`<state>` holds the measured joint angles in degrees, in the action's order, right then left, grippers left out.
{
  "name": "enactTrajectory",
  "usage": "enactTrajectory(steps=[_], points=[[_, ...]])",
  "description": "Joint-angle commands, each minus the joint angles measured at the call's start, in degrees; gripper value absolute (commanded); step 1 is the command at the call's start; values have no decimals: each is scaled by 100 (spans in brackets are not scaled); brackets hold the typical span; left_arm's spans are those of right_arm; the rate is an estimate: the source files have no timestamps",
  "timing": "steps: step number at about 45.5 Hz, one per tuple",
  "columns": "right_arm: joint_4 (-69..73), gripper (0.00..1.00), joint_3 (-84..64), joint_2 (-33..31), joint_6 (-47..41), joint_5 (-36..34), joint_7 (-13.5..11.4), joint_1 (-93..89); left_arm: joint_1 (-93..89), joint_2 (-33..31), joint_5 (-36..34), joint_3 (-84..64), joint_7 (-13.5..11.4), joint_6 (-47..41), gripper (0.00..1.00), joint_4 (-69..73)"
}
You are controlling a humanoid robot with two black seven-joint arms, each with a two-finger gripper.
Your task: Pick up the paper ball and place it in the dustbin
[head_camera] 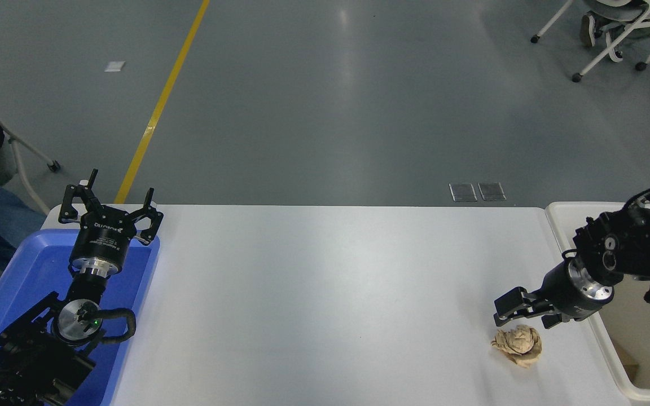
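— Paper ball (pixel 518 345): where was it?

— On the white table (pixel 325 293), lying free just below the right tool (pixel 523 320), on the side away from the arm's wrist. It was a crumpled tan wad, resting on the table surface and not lifted.

— Was the right tool touching it?

— Its fingertips stood right at the wad's upper edge. Whether they made contact I could not tell; from above they overlapped the ball's top.

— And how did that tool stand?

— Its fingers were spread apart, one to the left of the ball's top and one to the right, with nothing clamped between them. The tool pointed nearly straight down, its black arm coming in from the right edge.

— Where was the dustbin (pixel 601 338)?

— Directly behind the right tool, on its wrist side. The cream-white bin's rim ran beside the table's right edge, and the arm's wrist reached out over that rim. The ball lay near the bin but outside it.

— The other arm?

— The left tool (pixel 112 213) was parked well apart from all this, at the far left, over a blue tray (pixel 14 293). Its fingers were spread open and held nothing.

— Anything else?

— Beyond the table's far side was grey floor with a yellow line (pixel 161 101), and a chair base (pixel 613 39) far behind the right tool.
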<state>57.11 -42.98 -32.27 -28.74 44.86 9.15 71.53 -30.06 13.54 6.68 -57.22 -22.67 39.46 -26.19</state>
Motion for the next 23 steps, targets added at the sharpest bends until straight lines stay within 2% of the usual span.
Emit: enactTrajectory(steps=[1,8,11,15,20,22,23], points=[[-358,100,273,45,316,216,-19,-596,0,0,0,0,0,0,100,0],[-648,100,378,107,588,216,-10,-886,0,0,0,0,0,0,100,0],[-736,96,457,133,693,207,-10,-1001,0,0,0,0,9,0,100,0],[-754,75,519,186,729,207,-10,-1097,0,0,0,0,0,9,100,0],[-763,25,519,195,747,207,-10,-1124,0,0,0,0,0,9,100,0],[-754,22,519,195,747,207,-10,-1115,0,0,0,0,0,9,100,0],[-754,15,519,195,747,198,-1,-1098,-9,0,0,0,0,9,100,0]])
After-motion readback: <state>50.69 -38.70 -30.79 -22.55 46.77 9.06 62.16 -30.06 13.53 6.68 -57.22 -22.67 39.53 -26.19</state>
